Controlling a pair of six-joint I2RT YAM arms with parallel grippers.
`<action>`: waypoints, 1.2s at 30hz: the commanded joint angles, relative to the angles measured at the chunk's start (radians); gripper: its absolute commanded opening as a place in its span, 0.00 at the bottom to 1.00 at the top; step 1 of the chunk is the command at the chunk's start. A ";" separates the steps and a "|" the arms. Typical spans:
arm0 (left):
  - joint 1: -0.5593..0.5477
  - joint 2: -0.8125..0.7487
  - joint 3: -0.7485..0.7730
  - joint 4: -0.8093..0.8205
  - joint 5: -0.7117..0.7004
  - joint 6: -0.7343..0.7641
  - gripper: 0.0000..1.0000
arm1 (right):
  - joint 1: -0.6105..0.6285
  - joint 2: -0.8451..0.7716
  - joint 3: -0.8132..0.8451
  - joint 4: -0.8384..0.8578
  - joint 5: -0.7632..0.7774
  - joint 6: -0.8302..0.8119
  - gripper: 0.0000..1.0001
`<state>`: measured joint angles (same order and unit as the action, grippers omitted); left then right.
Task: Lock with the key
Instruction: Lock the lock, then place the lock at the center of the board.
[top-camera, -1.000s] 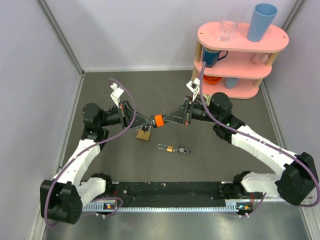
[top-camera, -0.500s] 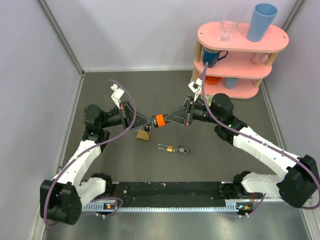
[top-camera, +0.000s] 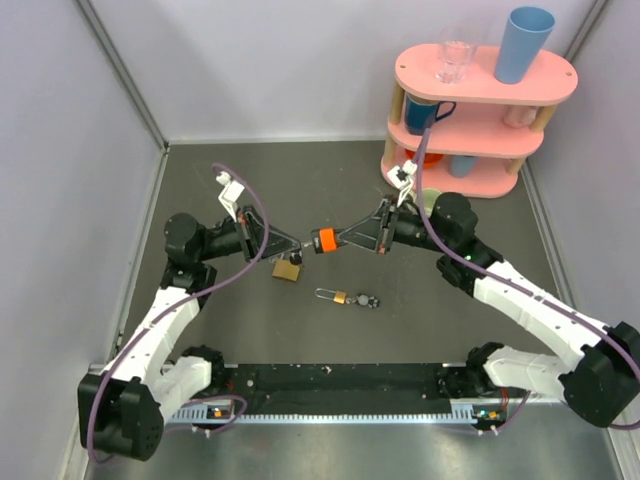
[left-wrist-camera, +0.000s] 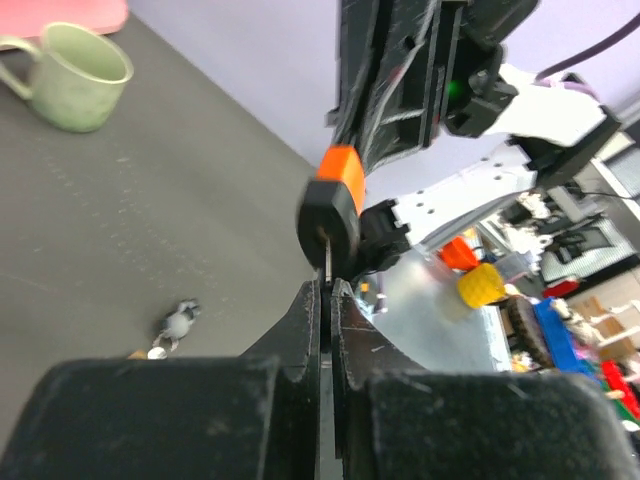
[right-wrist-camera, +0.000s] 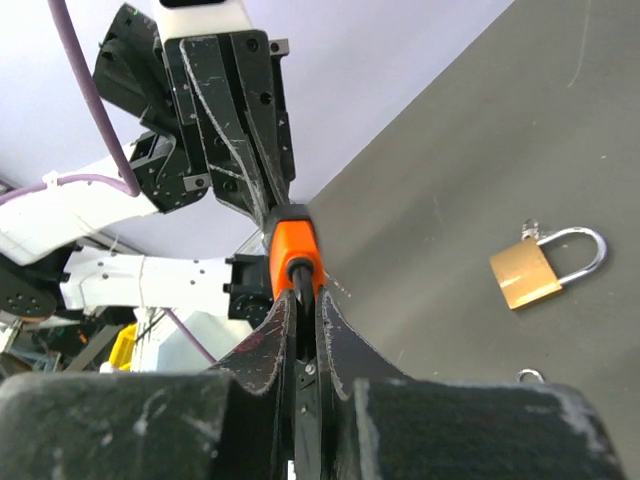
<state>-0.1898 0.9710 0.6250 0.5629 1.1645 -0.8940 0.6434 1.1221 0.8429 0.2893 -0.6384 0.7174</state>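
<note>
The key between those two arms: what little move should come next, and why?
Probably drawing the two grippers straight apart, to pull the key out: the key the left one pinches still sits in the orange padlock, which the right gripper holds in the air.

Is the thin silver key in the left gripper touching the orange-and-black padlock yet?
Touching. The left wrist view shows the thin silver metal key running from the shut left gripper into the black end of the orange-and-black padlock, with no gap.

Overhead; opposed wrist close-ups sharing padlock (top-camera: 321, 240)
</note>
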 joint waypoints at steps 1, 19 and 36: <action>0.076 -0.038 -0.022 -0.040 -0.023 0.043 0.00 | -0.079 -0.108 0.013 0.071 0.046 -0.018 0.00; 0.133 -0.069 -0.031 -0.098 -0.026 0.060 0.00 | -0.139 -0.131 -0.010 0.017 -0.013 -0.038 0.00; 0.252 -0.084 -0.090 -0.350 -0.175 0.164 0.00 | -0.087 0.110 0.110 -0.070 -0.144 -0.047 0.00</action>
<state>0.0025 0.9077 0.5652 0.2604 1.0317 -0.7586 0.5220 1.1801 0.8459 0.2127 -0.7471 0.6910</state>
